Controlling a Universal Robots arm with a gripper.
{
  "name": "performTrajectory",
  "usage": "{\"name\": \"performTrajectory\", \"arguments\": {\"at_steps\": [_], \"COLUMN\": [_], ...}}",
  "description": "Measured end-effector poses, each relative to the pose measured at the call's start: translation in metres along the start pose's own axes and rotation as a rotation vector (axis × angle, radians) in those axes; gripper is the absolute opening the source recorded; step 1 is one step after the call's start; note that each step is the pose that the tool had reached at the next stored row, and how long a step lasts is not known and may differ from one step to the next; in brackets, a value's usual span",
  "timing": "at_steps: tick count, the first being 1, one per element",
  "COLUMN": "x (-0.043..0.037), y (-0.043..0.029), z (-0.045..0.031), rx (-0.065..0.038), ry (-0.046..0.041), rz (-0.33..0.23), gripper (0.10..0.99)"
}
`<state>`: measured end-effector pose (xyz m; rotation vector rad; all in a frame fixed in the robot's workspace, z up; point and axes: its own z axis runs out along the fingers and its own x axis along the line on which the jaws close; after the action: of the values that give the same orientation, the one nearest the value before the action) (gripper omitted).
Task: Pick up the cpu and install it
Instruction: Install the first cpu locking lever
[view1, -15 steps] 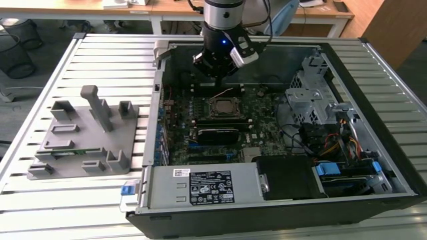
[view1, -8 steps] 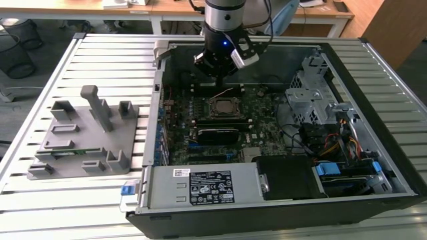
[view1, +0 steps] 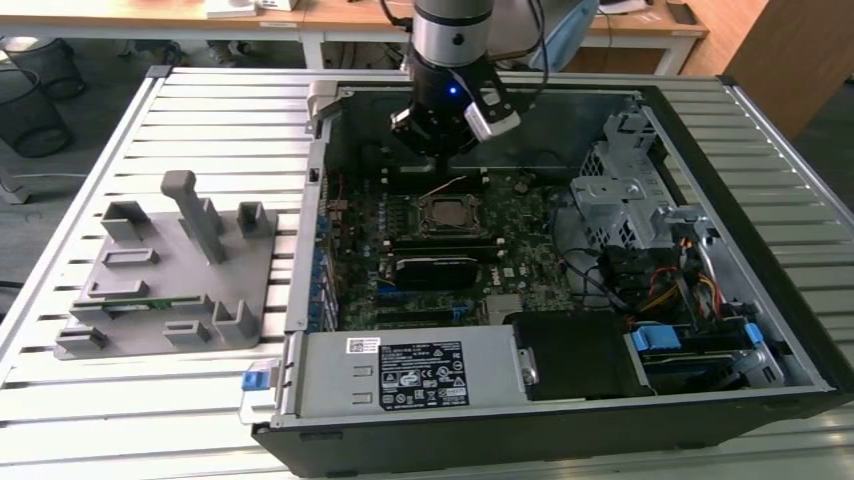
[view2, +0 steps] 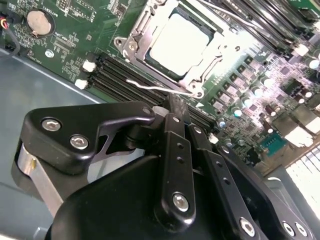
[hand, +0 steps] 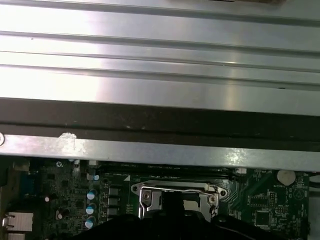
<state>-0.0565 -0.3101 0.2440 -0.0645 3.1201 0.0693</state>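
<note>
The cpu (view1: 447, 213) lies flat in its socket on the green motherboard (view1: 521, 250), its pale metal top (view2: 180, 42) showing inside the open metal socket frame (view2: 145, 37). My gripper (view1: 435, 150) hangs just beyond the socket, toward the case's far wall. Its black fingers (view2: 172, 117) are pressed together with nothing between them. The tips sit right by the thin wire socket lever (view2: 155, 89); I cannot tell whether they touch it. In the first wrist view the socket frame (hand: 175, 192) shows above the gripper's dark body.
The open computer case (view1: 747, 200) stands on a slatted table (view1: 174, 110). A grey fixture tray (view1: 174, 270) lies at the exterior view's left. A black block (view1: 434, 270) sits near the socket. The power supply (view1: 400, 375), a drive cage (view1: 627, 190) and cables (view1: 667, 290) crowd the case.
</note>
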Motion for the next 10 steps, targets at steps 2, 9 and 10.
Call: {"name": "performTrajectory", "arguments": {"at_steps": [2,9,10], "x": [-0.0016,-0.0036,-0.004], "y": [0.0001,-0.0001,-0.0001], "z": [0.0016,0.0072,0.0079], "rx": [0.0,0.0,0.0], "ry": [0.0,-0.0001,-0.0001], "rz": [0.0,0.0,0.0], "gripper": [0.106,0.106,0.106]}}
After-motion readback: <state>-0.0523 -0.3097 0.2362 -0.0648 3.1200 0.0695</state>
